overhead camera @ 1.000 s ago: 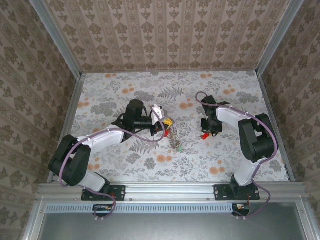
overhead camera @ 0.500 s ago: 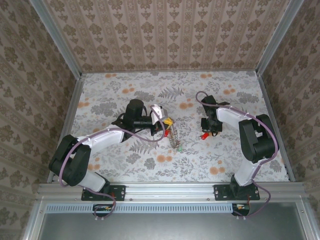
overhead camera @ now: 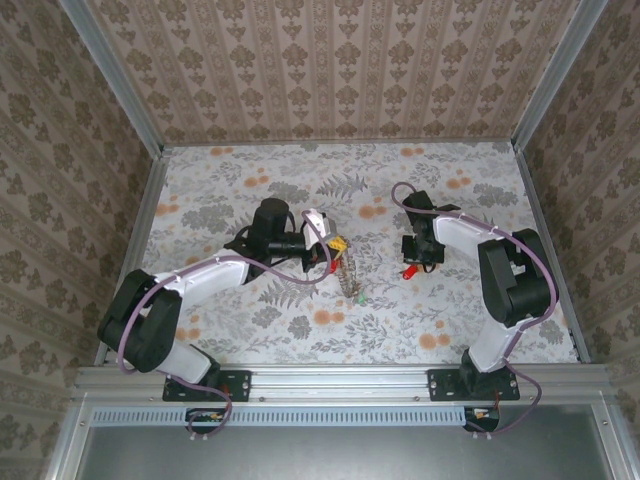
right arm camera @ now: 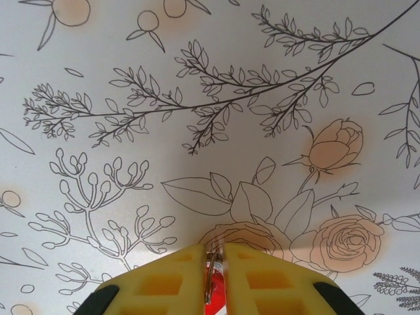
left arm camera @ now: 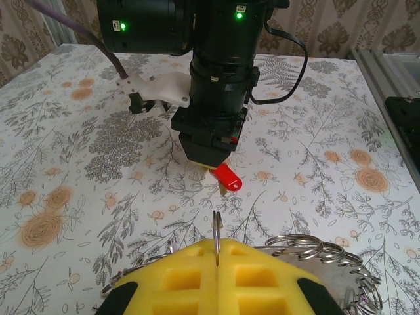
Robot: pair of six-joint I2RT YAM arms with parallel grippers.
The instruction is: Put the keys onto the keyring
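**Ana:** Floral tabletop (overhead camera: 470,330), patterned walls (overhead camera: 330,70) boxing it in on three sides, and both arms reaching towards the middle.

**Ben:** What's the left one got?

**Ana:** Left tool (left arm camera: 216,248), yellow pads pressed tight together, with a thin silver hoop standing edge-on between them. That's the keyring (left arm camera: 216,226), pinched and held upright, poking out just past the pads.

**Ben:** And that silver tangle beside it?

**Ana:** A cluster of small split rings (left arm camera: 315,248), just to the right of the pads in the left wrist view. From overhead, silvery metal trails from that tool towards the near edge, and a green-headed key (overhead camera: 358,297) sits at its near end. Whether that key is threaded onto anything, I can't tell from here.

**Ben:** Over to the right arm.

**Ana:** Right tool (overhead camera: 410,266) is pointed down at the tabletop, facing the left one across a gap. It's part open around a red-headed key (left arm camera: 226,178), which juts out from under the fingers and angles towards the keyring. The two are near but apart, with bare tabletop between them.

**Ben:** Is it gripped?

**Ana:** Not yet. In the right wrist view the pads are drawn almost together, with a sliver of metal sitting in the slit and red showing just below it.
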